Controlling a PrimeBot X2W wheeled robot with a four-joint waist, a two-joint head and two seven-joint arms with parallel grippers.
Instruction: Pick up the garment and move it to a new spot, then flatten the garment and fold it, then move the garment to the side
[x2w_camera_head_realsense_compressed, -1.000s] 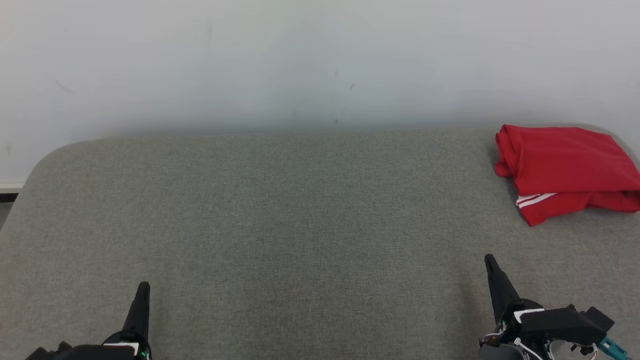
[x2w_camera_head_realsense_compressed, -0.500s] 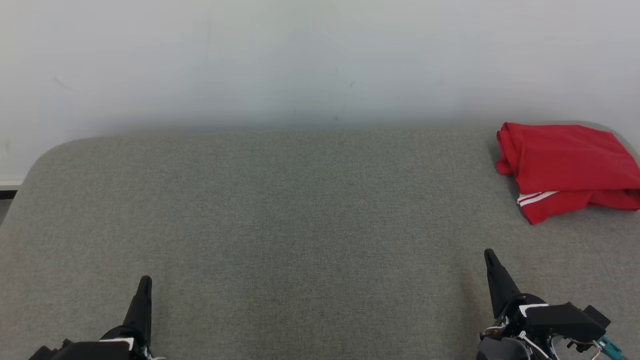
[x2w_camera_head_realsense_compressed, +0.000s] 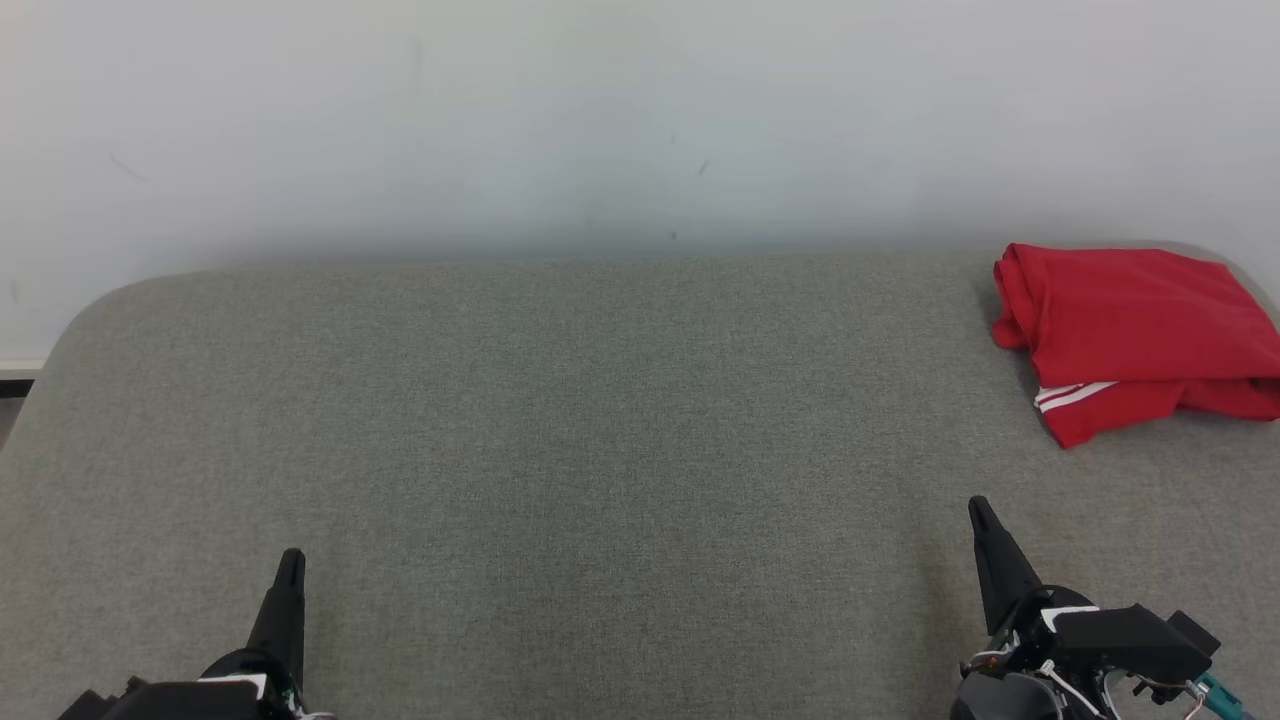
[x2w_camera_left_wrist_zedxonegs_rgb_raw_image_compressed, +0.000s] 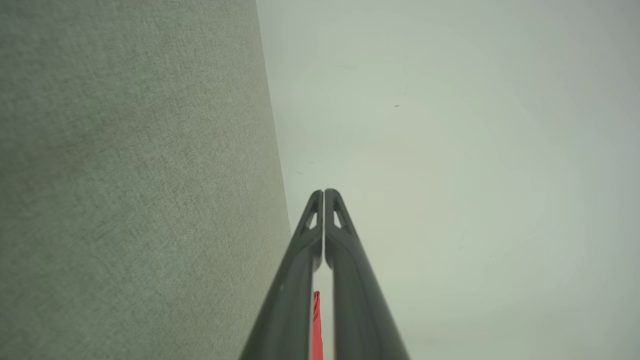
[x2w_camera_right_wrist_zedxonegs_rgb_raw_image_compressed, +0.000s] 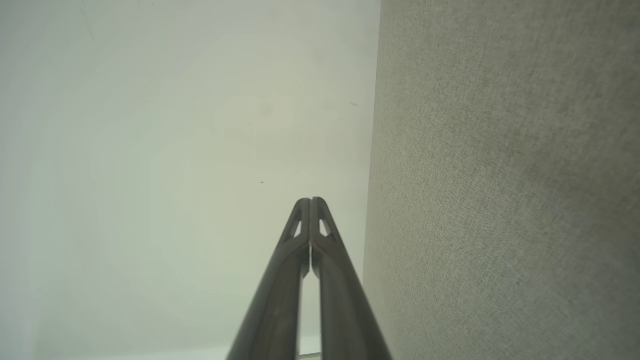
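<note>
While both sets of jaws sat closed, the red garment (x2w_camera_head_realsense_compressed: 1130, 320), upper right, looked limp; its folded edge suited pinching.

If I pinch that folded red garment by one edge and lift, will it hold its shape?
Probably not: the red garment looks soft and creased, so it should droop and unfold. Pushed, its loose layers may bunch.

Left end effector (x2w_camera_head_realsense_compressed: 290, 556) low left, right end effector (x2w_camera_head_realsense_compressed: 978, 505) low right — both closed, empty.
</note>
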